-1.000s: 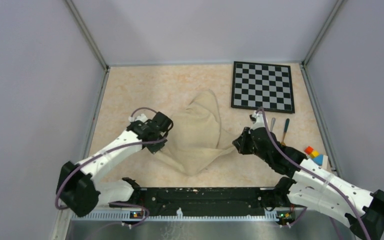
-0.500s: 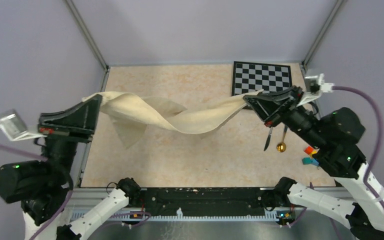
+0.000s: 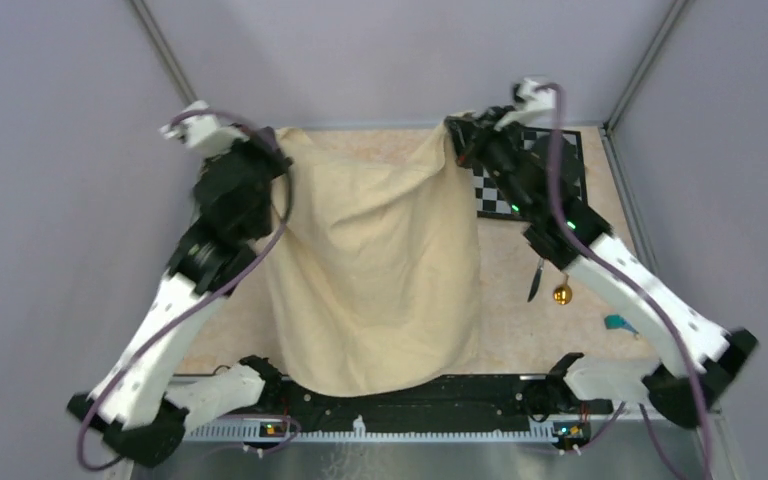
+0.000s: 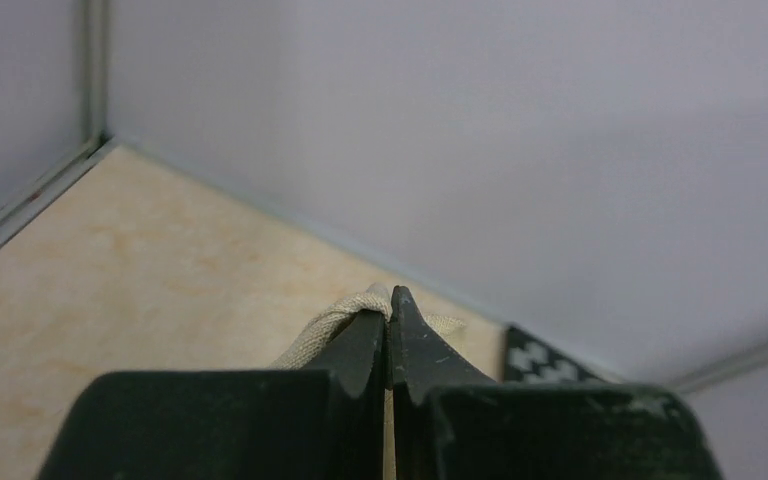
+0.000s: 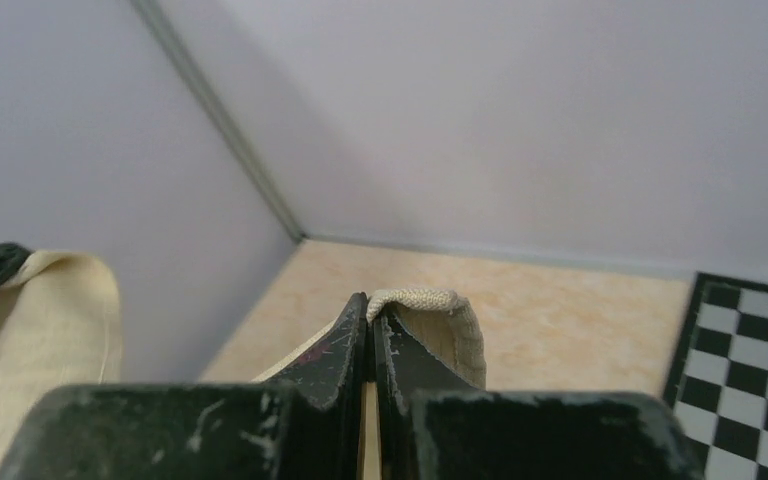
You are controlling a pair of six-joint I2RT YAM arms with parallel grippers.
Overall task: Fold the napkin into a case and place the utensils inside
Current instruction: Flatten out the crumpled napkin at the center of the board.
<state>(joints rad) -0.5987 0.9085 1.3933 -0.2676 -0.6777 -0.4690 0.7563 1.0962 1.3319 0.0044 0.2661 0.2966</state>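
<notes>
The plain beige-tan cloth napkin (image 3: pixel 380 270) is held spread in the air above the table's middle. Its top corners are pinched at 11 and 1 o'clock, and its lower hem sags toward 6 o'clock. The left gripper (image 4: pixel 390 318) is clamped tight on one corner, the right gripper (image 5: pixel 370 320) on the other. Spreading is judged to be the step in hand, with no fold made yet. Next, the cloth should be laid flat on the marbled tabletop (image 3: pixel 505 320). The silver knife (image 3: pixel 535 282) and the gold-bowled, dark-handled spoon (image 3: pixel 561 294) lie at 4 o'clock near the hanging edge and could be covered. The black-and-white checkered board (image 3: pixel 487 197) at 1 o'clock is partly hidden by the right arm.
</notes>
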